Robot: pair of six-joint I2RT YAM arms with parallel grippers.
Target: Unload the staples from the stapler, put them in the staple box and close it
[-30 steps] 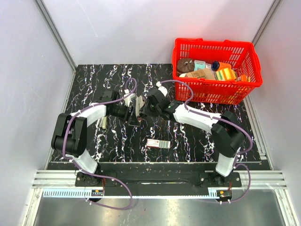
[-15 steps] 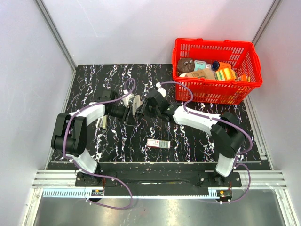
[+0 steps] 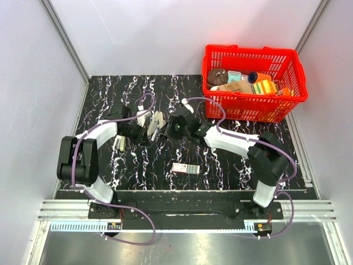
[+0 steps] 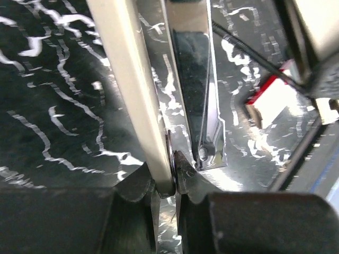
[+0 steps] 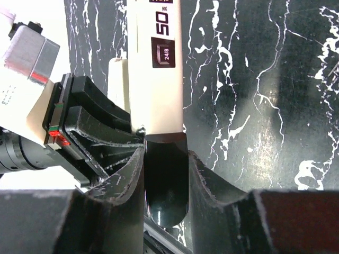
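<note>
Overhead I see the stapler (image 3: 156, 122) mid-table, long axis running near-to-far, but only the wrist cameras show the left gripper (image 4: 168, 177) pinching its pale edge, the right gripper (image 5: 166, 174) clamping its black end.

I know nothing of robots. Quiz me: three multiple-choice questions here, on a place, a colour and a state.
1. The basket sits: A far right; B near left; C between the arms.
2. The table is: A plain white; B black, white-veined; C brown wood.
3. The stapler is: A lying loose; B in the basket; C clamped by both arms' jaws.
1 A: top view shows it far right. 2 B: veins show in every view. 3 C: each wrist view shows jaws shut on it.
</note>
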